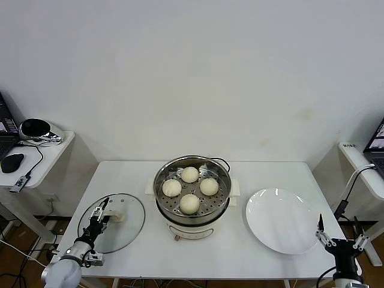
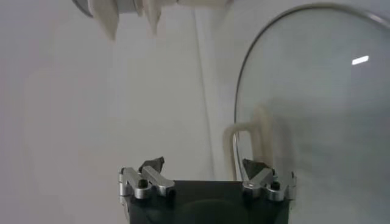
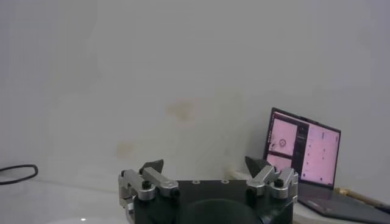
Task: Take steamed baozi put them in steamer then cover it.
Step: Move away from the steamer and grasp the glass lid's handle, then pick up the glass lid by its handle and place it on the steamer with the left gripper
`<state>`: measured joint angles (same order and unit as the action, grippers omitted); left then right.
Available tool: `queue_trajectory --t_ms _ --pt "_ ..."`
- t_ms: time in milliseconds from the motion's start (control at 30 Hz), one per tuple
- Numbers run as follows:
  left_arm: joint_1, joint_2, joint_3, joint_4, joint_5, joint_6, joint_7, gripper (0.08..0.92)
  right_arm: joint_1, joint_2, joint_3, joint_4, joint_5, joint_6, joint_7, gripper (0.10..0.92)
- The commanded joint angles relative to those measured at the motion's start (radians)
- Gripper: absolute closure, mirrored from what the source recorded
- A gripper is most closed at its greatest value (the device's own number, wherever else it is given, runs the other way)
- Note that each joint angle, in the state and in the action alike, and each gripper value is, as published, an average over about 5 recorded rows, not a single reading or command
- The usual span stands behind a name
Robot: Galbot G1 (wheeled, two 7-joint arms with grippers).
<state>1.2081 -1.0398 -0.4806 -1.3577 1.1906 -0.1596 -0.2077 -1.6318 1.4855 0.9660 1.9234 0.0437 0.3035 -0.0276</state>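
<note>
Several cream-white baozi sit in the steel steamer on its cream cooker base at the table's middle. The cover, a clear glass lid, lies flat on the table left of the steamer. My left gripper is low at the lid's near-left side, open, its fingers just short of the cream handle. In the left wrist view the gripper has its jaws apart, with the handle ahead of one finger and the cover's glass beyond. My right gripper waits open at the table's right front corner, holding nothing.
A flat white plate lies right of the steamer, close to the right gripper. Side tables stand on both sides: the left one carries a mouse and cables, the right one a laptop. A black wire handle sticks out at the steamer's back right.
</note>
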Motion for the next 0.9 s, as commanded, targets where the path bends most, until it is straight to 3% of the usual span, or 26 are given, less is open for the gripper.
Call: queue_trajectory --t_ms 33,367,567,667,900 --pt "-0.041 0.000 0.020 0.059 -0.024 -0.005 0.011 0.346 -0.003 0.004 -0.002 0.000 -0.002 0.001 0.001 0.203" --pt "-0.057 -0.011 0.029 0.118 -0.043 -0.008 -0.008 0.631 -0.006 0.005 -0.002 0.005 -0.003 0.001 0.000 0.203" --pt "-0.033 -0.011 0.023 0.081 -0.061 0.007 -0.036 0.803 -0.008 0.005 0.004 0.009 0.001 0.004 -0.001 0.203" --pt "-0.006 -0.012 0.004 0.022 -0.071 0.019 -0.052 0.846 -0.010 0.004 0.003 0.011 0.001 0.005 -0.002 0.203" --pt "0.122 0.000 -0.059 -0.193 -0.159 0.126 -0.054 0.849 -0.005 0.000 -0.001 0.007 0.000 0.006 -0.001 0.203"
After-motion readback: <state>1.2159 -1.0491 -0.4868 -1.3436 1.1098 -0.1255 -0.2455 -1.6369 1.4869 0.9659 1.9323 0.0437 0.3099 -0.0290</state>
